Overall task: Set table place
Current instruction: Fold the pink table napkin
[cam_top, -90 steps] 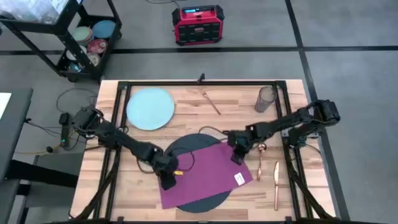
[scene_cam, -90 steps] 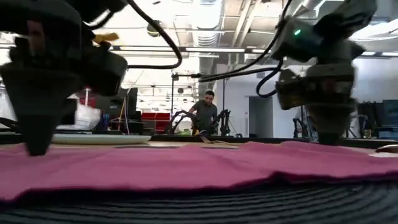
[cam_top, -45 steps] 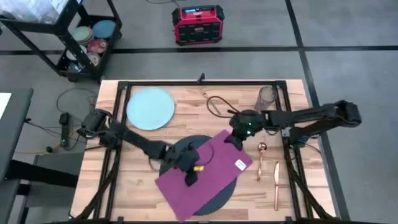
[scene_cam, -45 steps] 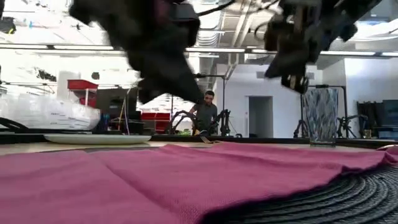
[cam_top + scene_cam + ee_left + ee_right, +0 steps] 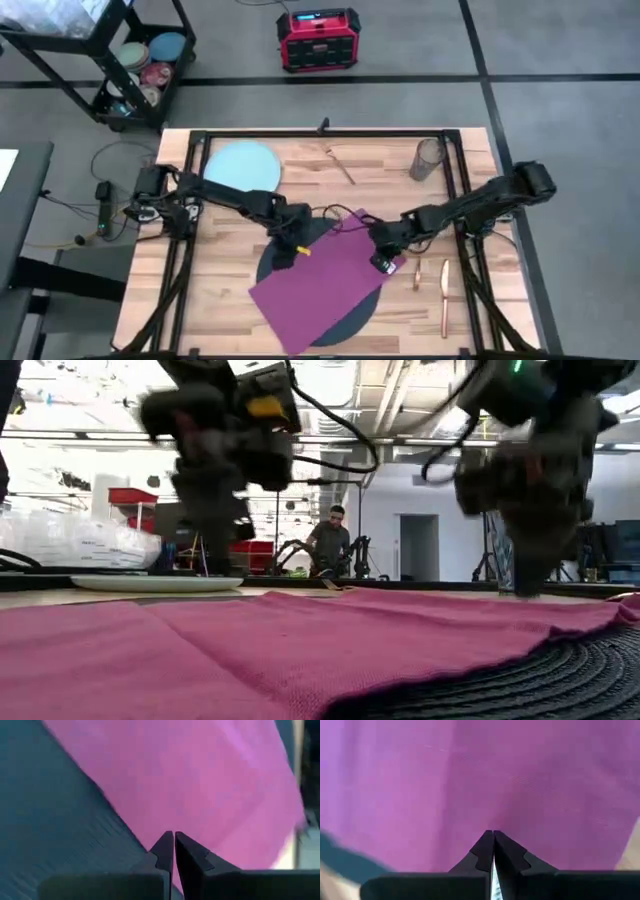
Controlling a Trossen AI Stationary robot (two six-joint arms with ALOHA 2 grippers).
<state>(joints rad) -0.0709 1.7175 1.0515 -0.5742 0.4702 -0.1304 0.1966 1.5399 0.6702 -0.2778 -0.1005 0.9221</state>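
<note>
I have both end effectors over the magenta napkin (image 5: pixel 325 285), which lies skewed across the dark round mat (image 5: pixel 268 268) near the front of the tabletop (image 5: pixel 230 300), one corner hanging off the mat toward the front edge. In each wrist view the two fingers are pressed together with no cloth between them, so neither holds anything.

Half a second ago my left end effector (image 5: pixel 287 255) sat low over the middle of the cloth; now it has pulled back to the napkin's far-left edge, over bare mat. My right end effector (image 5: pixel 380 260) has come down from the napkin's far corner to its right-hand corner by the white tag. A second ago the cloth lay squarer to the tabletop; now it is turned diagonally, and it has not shifted since the last frame. I judge the dragging is not done and the napkin still needs squaring or moving off the mat.

The pale blue plate (image 5: pixel 241 166), tumbler (image 5: pixel 428 157), spoon (image 5: pixel 418 272) and knife (image 5: pixel 444 296) sit apart, not yet placed.
</note>
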